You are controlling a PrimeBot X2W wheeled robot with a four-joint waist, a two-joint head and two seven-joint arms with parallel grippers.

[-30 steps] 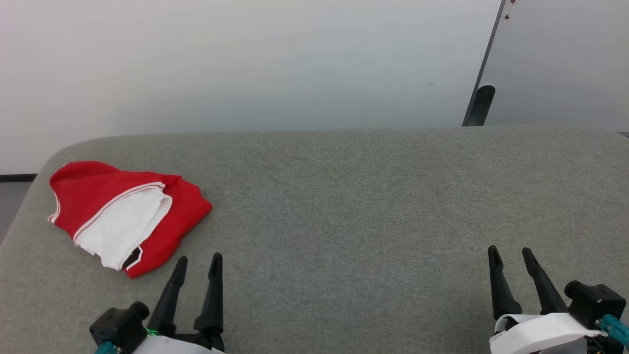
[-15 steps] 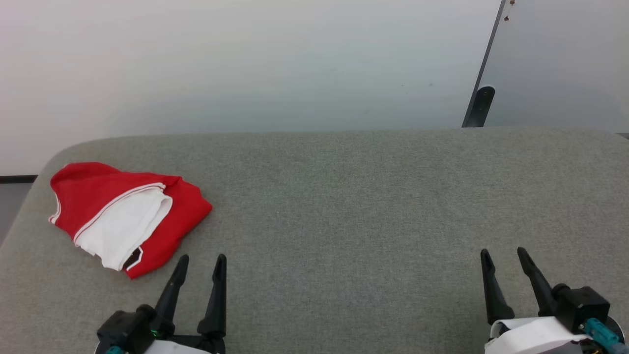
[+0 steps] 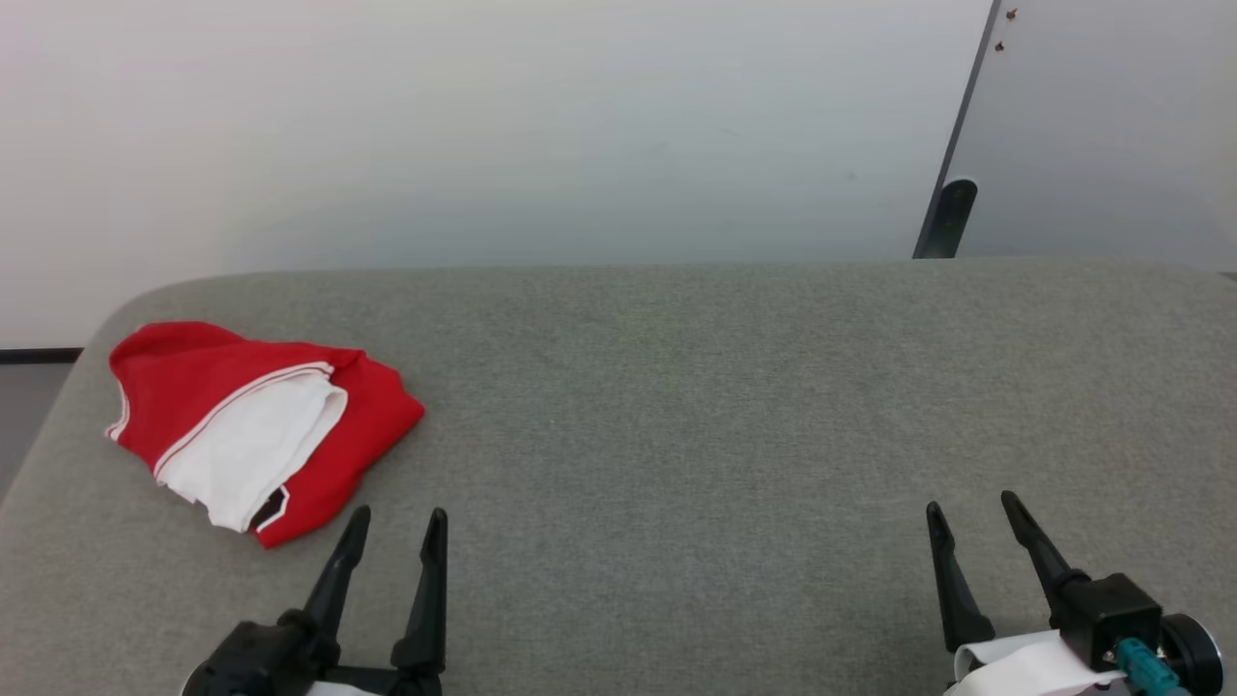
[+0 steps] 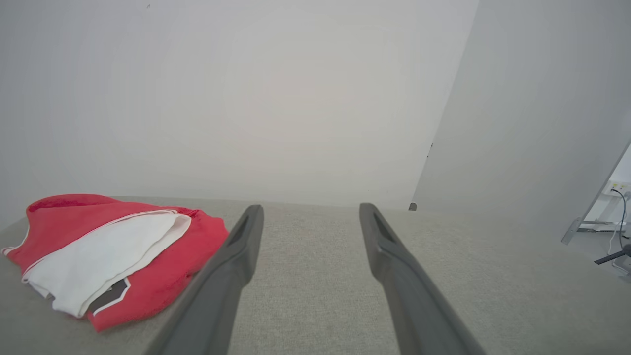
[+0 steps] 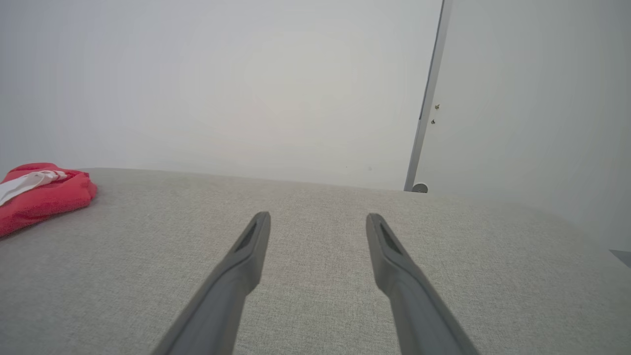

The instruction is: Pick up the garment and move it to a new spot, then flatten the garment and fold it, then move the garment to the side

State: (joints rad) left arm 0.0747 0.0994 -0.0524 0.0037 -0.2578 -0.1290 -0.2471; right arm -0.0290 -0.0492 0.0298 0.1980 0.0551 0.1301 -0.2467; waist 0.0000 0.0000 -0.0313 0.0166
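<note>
The left end effector (image 3: 398,517) and right end effector (image 3: 971,505) each had two long, tapered dark fingers (image 3: 333,590). A white wrap (image 3: 1015,669) and teal connector (image 3: 1137,666) marked the right wrist.

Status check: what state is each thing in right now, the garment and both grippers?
garment: bundled compactly, not spread flat, lying free at the left end of the grey padded surface.
left gripper: open, empty, beside the garment, not touching.
right gripper: open, empty, far from it.
</note>
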